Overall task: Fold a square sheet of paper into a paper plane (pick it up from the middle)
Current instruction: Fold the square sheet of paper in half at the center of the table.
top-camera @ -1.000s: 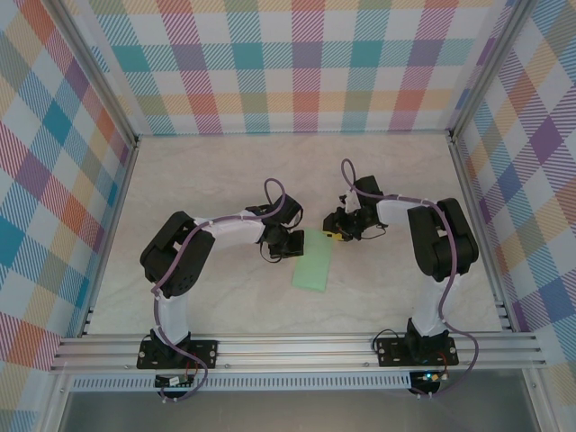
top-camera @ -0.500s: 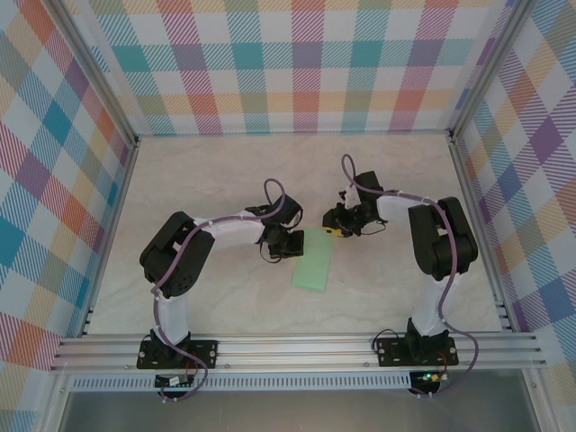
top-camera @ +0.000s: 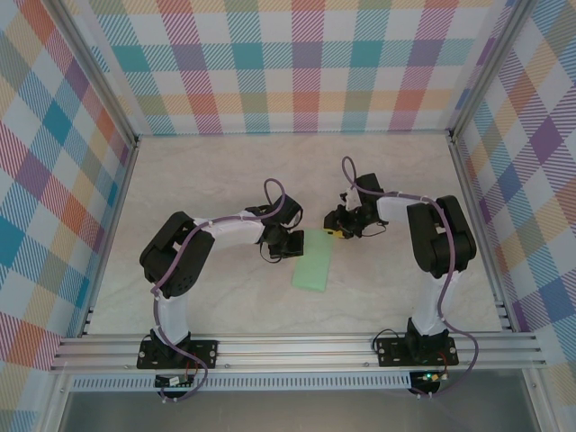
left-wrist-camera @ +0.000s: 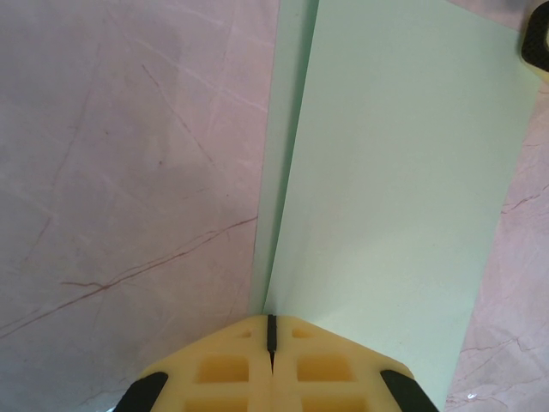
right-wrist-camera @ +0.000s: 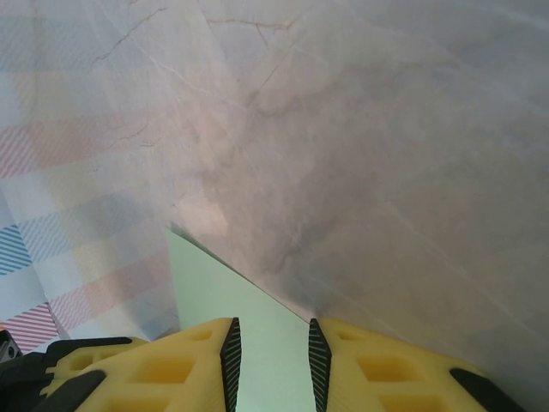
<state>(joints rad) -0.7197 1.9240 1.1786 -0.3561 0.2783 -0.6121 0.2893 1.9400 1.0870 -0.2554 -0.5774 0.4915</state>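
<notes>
Two arms are bolted at the near rail, the left arm (top-camera: 180,261) and the right arm (top-camera: 436,238), both bent inward over the marbled table (top-camera: 225,180). Between them lies one paper plane (top-camera: 314,265), here a long pale green folded strip, flat on the table, its length running from 6 toward 12 o'clock with a slight lean to 1.

The left gripper (top-camera: 292,243) sits at the strip's 11 o'clock corner. In its wrist view (left-wrist-camera: 270,330) the two fingers press tight together, and the sheet (left-wrist-camera: 403,172) runs away from their tips. Whether a fold edge is nipped between them is hard to say.

The right gripper (top-camera: 333,232) sits at the 1 o'clock corner. Its jaws (right-wrist-camera: 270,356) stand a little apart, holding nothing, with one paper corner (right-wrist-camera: 214,292) showing through the gap.

Beyond stand three checked walls (top-camera: 297,63).
</notes>
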